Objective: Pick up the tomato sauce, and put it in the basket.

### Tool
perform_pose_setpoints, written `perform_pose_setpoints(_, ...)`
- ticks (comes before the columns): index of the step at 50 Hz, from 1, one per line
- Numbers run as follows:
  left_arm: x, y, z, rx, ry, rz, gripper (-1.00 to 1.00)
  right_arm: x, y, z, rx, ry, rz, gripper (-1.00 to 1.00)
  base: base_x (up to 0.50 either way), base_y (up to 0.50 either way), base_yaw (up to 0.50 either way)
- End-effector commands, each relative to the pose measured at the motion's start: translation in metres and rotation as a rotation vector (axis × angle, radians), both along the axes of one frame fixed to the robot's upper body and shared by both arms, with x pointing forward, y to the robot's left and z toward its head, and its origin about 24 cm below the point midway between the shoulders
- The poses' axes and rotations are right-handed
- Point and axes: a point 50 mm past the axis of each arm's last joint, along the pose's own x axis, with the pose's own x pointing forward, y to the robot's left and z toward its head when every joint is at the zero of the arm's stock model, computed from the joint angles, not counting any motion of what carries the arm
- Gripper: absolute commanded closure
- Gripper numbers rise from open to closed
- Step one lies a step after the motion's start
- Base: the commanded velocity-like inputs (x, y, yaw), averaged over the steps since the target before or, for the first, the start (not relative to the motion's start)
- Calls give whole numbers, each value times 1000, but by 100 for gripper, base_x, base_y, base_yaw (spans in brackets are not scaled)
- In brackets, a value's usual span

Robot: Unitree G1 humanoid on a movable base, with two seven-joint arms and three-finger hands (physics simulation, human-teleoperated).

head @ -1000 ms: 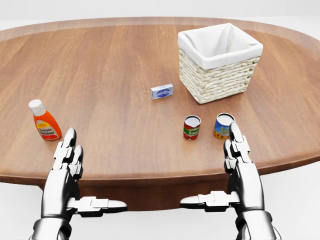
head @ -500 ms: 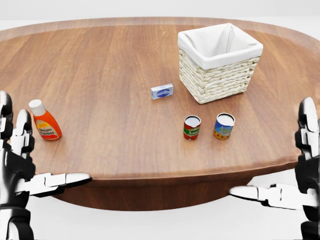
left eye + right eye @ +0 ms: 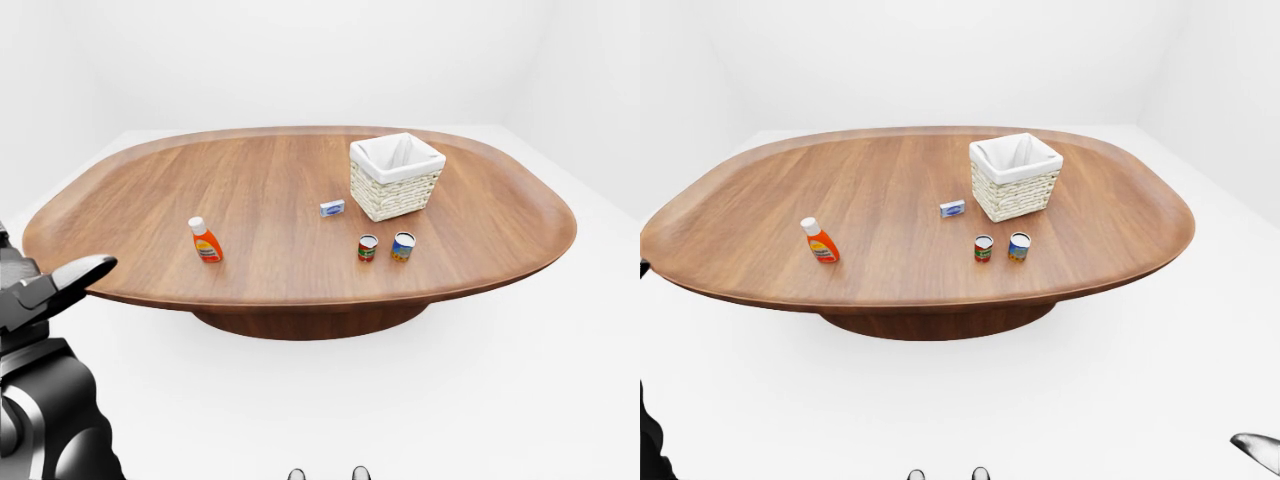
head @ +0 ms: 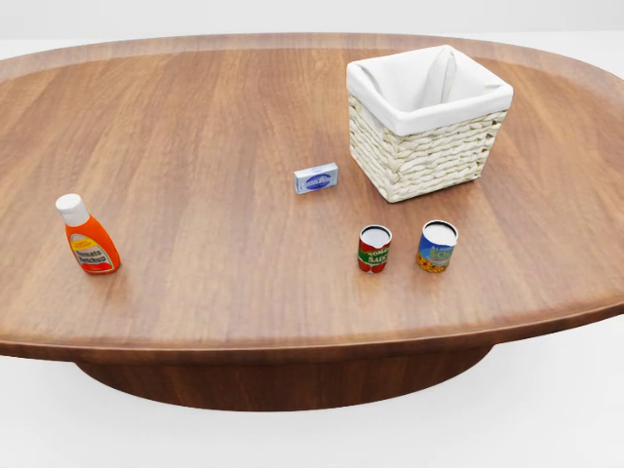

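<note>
Table [image 4: 195, 117]: brown wood, oval
Bottle [image 4: 87, 235]: orange, white cap, upright, nearest the left hand [image 3: 60, 280]
Box [image 4: 316, 178]: small, blue-white, flat
Can [image 4: 437, 246]: blue label, upright

Both robot hands gone from head view

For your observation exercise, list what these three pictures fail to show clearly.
- Right hand: only a tip shows, cut by the right-eye view's bottom right corner; open or shut unclear.
- Left hand: partly cut by the left-eye view's left edge.
- Basket floor: hidden by its own walls, head view.
- Small box label: too small to read.
</note>
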Motion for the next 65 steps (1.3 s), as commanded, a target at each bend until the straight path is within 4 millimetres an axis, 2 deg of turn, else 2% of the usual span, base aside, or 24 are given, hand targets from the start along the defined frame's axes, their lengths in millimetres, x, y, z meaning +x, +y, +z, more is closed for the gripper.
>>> perform_pose_setpoints(1,-9,7,10,-64,-57,7,-100,-20,0,18,-22,-26,-5,-100,0,0,0)
perform_pose_setpoints(11,-6,6,7,-62,-40,1,-100,-19,1,17,-15,-24,2,-100,0,-2,0)
perform_pose_setpoints(47,-14,5,12,-60,-75,-28,-100,-20,1,11,-18,-28,-15,-100,0,-23,0)
perform_pose_setpoints(65,-11,5,10,-65,-63,-33,-100,-20,1,10,-17,-24,-10,-100,0,-25,0)
